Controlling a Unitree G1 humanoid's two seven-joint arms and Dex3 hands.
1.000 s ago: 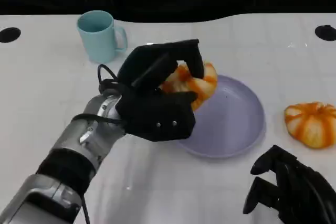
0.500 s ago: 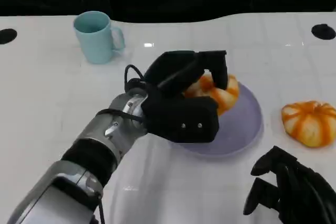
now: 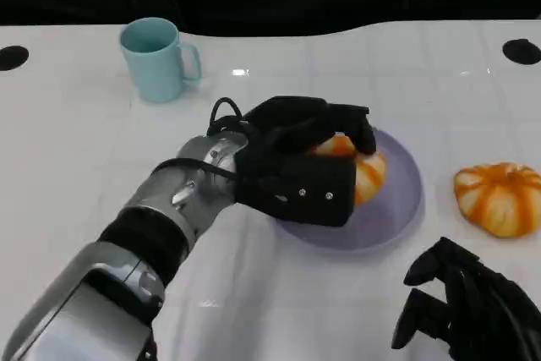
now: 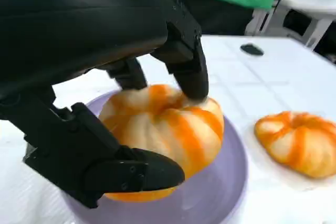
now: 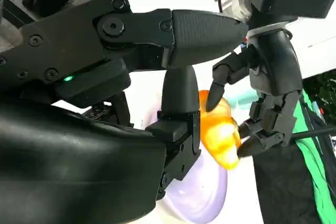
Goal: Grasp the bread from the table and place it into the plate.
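Observation:
My left hand grips an orange-and-white striped bread from its left side, its fingers wrapped over the top and its thumb underneath. The bread sits low inside the purple plate, at its left half; whether it touches the plate's floor I cannot tell. In the right wrist view the left hand holds the bread over the plate. My right hand hangs near the table's front right, holding nothing, its fingers apart and bent downward.
A second striped bread lies on the white table right of the plate, also seen beside the plate as a second bread. A light blue mug stands at the back left. Dark round holes mark the table's far corners.
My left hand has carried the bread rightward over the plate's rim and then lowered it into the plate. The right hand has stayed in place.

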